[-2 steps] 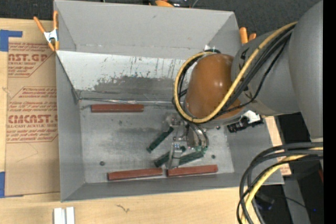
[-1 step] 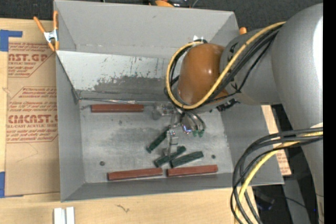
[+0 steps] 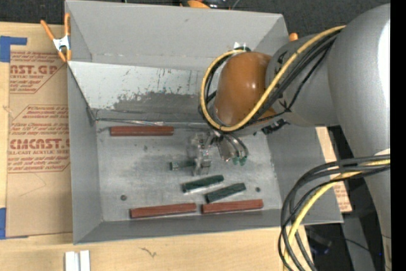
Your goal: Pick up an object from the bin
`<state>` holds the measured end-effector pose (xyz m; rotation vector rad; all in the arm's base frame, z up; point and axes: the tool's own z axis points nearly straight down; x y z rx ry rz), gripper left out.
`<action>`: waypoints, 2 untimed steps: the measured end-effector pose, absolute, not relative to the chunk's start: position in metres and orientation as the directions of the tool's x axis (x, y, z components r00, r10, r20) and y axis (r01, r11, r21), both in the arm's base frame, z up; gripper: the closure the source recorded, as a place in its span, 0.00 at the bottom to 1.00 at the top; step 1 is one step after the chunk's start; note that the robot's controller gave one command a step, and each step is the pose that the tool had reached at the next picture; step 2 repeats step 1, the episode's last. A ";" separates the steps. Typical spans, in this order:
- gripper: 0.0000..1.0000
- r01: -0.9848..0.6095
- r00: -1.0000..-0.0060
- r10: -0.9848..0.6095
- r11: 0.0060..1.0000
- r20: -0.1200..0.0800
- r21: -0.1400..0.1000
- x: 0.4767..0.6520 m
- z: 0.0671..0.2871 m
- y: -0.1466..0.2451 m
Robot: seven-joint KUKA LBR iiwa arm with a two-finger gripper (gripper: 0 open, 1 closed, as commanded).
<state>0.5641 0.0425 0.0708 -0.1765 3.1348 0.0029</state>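
My gripper (image 3: 203, 157) hangs low over the middle of the bin floor, under the arm's orange cover. Just below it lie two dark green sticks side by side, one (image 3: 203, 184) nearer the gripper and one (image 3: 224, 192) slightly right and lower. A small dark piece (image 3: 180, 166) lies on the floor just left of the gripper. Nothing shows as held by it.
A reddish-brown bar (image 3: 141, 131) lies along the back of the floor at the left. Two more reddish-brown bars (image 3: 163, 211) (image 3: 233, 205) lie end to end by the front wall. The arm and its cables cover the bin's right side.
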 end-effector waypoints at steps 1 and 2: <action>1.00 -0.090 -0.996 -0.090 0.996 -0.012 -0.001 0.586 0.238 0.021; 1.00 -0.090 -0.996 -0.090 0.996 -0.012 -0.001 0.586 0.238 0.021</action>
